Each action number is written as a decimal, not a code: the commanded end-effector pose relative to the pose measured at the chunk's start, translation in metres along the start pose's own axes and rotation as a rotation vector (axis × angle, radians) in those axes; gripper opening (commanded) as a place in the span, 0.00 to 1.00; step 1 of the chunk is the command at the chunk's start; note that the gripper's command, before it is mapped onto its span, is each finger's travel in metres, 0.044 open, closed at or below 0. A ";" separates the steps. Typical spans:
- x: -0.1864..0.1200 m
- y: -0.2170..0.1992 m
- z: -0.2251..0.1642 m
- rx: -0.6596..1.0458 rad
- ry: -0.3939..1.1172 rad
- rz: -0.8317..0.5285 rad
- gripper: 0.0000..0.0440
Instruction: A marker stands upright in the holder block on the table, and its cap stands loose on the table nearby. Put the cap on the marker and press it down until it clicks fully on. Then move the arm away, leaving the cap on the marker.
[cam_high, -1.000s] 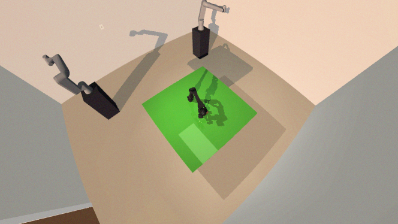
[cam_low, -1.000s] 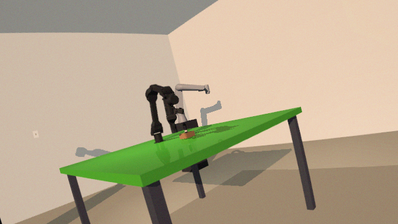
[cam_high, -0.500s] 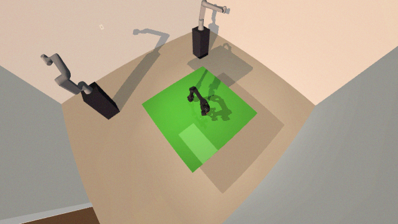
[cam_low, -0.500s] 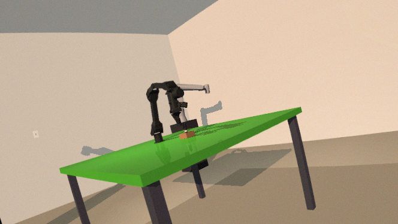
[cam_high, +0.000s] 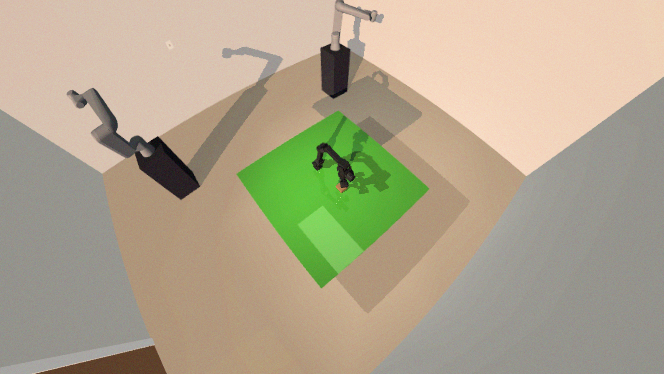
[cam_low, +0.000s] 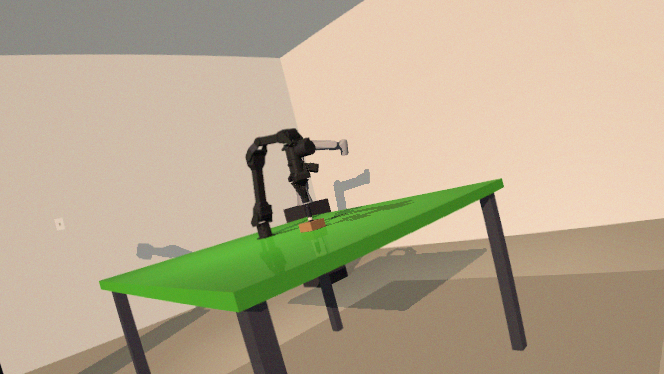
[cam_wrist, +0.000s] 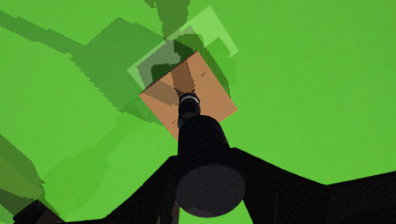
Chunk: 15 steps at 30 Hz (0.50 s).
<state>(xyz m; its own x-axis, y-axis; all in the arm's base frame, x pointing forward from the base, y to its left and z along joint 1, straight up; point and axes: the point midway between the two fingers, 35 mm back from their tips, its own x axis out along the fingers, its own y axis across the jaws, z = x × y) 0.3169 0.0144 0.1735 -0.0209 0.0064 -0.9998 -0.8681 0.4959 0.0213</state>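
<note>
The orange-brown holder block (cam_high: 341, 188) (cam_low: 312, 226) (cam_wrist: 216, 95) sits on the green table (cam_high: 280, 185) (cam_low: 190, 270). The marker (cam_wrist: 189, 104) stands in it, with a pale ring showing, partly hidden behind the cap. The dark cylindrical cap (cam_wrist: 204, 137) is held upright between the fingers of my gripper (cam_low: 306, 201) (cam_wrist: 203, 158), which is shut on it. The gripper is above the block, and the cap's lower end overlaps the marker in the wrist view. Whether the cap touches the marker or how far it sits on it cannot be told.
Two grey arms on black pedestals (cam_high: 335, 72) (cam_high: 167, 170) stand on the floor beyond the table. My own arm's base (cam_high: 317, 163) (cam_low: 263, 227) is on the table to the left of the block. Shadows and reflections fall on the table around the block.
</note>
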 end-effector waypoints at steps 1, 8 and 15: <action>-0.005 0.006 0.006 -0.004 -0.005 0.004 0.00; 0.004 0.008 0.006 -0.007 0.015 0.031 0.00; 0.015 0.008 0.004 -0.005 0.028 0.052 0.00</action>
<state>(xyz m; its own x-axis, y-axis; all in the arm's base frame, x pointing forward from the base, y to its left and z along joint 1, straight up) 0.3127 0.0218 0.1656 -0.0631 0.0035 -0.9980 -0.8712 0.4877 0.0568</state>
